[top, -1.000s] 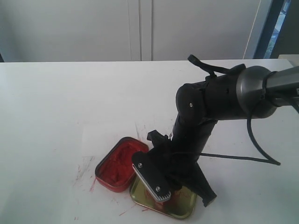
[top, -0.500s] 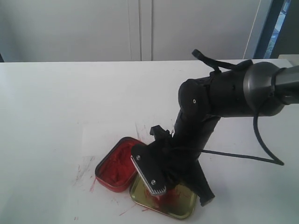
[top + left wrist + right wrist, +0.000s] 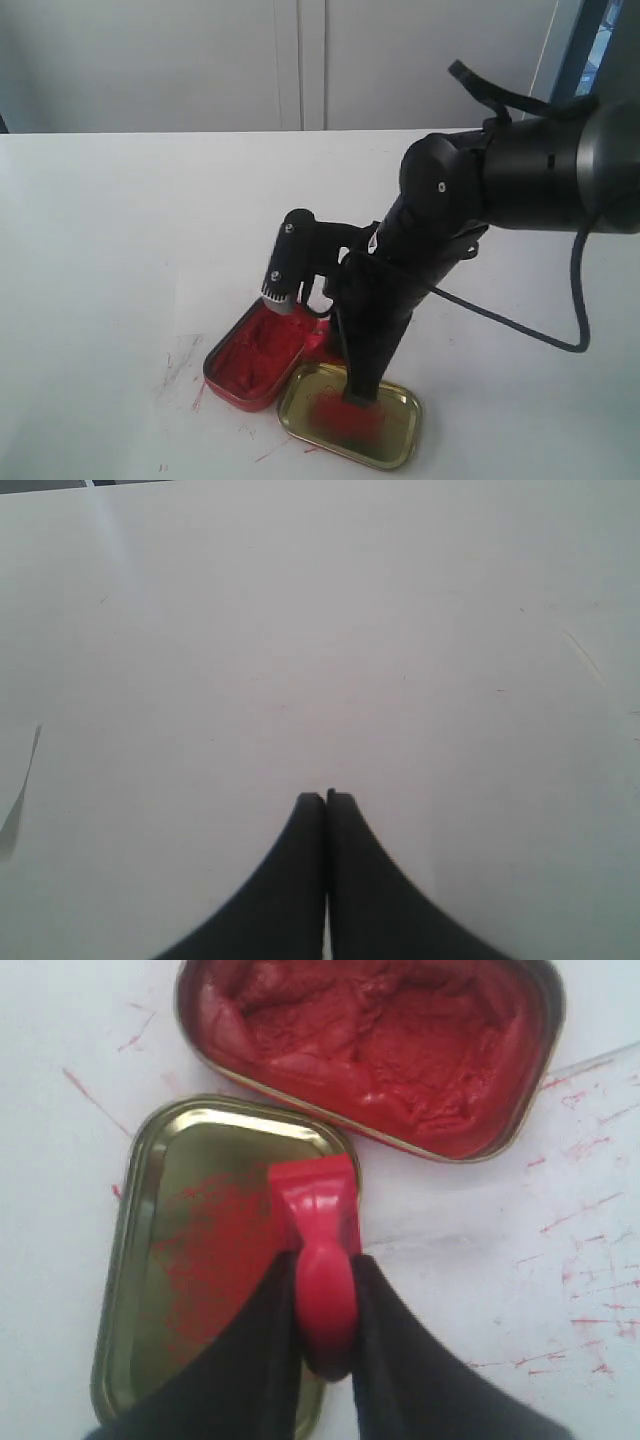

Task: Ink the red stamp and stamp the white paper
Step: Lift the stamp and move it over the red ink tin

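In the right wrist view my right gripper is shut on the stubby handle of the red stamp. The stamp's flat base lies over the edge of the gold lid, on the side nearest the open ink tin. In the exterior view the right gripper points down over the gold lid, and the arm hides most of the stamp. The white paper lies under both tins and carries red scratches. My left gripper is shut on nothing, above a plain white surface.
The red-filled ink tin sits touching the smeared gold lid near the table's front edge. The right arm's black cable trails over the table to the right. White cabinet doors stand behind the table.
The right wrist has turned and risen. Its ribbed silver part swung from over the gold lid to above the ink tin, and the fingers now point steeply down at the lid.
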Tool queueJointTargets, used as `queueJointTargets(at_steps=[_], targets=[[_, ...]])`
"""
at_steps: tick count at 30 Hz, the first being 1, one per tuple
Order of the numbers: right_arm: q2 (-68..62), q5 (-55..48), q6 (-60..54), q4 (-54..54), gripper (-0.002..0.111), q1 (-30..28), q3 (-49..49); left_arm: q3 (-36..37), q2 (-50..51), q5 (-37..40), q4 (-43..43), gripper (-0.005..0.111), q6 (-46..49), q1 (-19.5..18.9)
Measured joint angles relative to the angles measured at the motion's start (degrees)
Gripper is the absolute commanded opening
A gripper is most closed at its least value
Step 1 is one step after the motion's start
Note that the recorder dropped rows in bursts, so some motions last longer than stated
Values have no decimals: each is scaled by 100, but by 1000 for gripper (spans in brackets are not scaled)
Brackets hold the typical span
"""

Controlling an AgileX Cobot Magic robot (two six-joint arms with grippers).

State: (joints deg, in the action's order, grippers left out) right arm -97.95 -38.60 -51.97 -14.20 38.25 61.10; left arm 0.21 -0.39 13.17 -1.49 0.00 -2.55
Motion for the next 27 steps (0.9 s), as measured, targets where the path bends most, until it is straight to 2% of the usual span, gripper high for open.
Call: queueJointTargets(at_steps=[7,16,21,27], targets=[[-11,-225,1371,-22,0,0,786,0,0,0,0,0,0,0],[-670,-1202,2175,-3,0,3,1826,0,0,0,0,0,0,0],[-1109,-1487,2798,580,0,291,2369,0,0,0,0,0,0,0],[-1554,-1681,3350,700,0,509,2728,0,0,0,0,0,0,0]])
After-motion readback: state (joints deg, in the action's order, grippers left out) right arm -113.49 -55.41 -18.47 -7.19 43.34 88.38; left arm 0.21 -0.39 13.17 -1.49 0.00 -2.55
